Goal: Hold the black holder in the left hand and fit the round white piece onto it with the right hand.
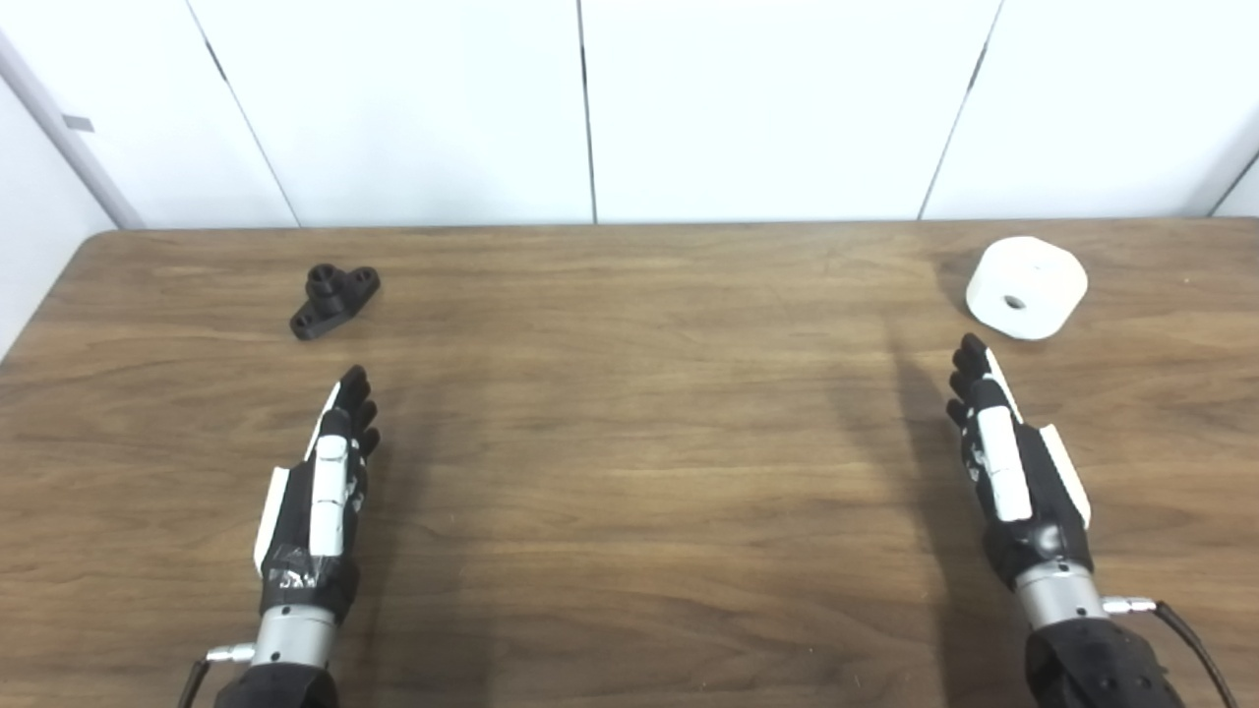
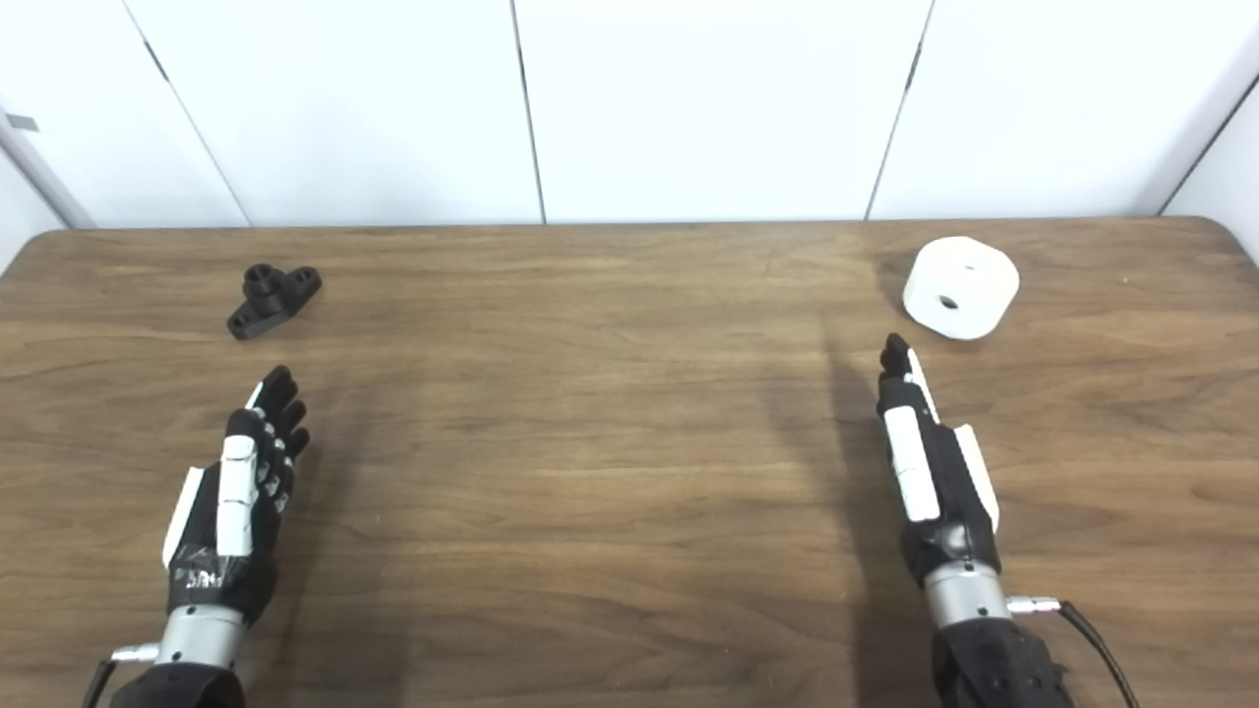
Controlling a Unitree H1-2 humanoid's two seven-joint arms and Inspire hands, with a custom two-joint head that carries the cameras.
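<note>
Both the left hand (image 1: 320, 492) and right hand (image 1: 1013, 467) are empty, fingers extended. The small black holder (image 1: 334, 298) probably slides away if grasped carelessly; the white piece (image 1: 1026, 286) may roll.

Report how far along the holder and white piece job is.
Nothing is done yet. The black holder lies untouched at the far left of the table, the round white piece at the far right. The left hand and right hand are both open and empty, fingers extended. Left to do: both grasps and the fitting.
</note>
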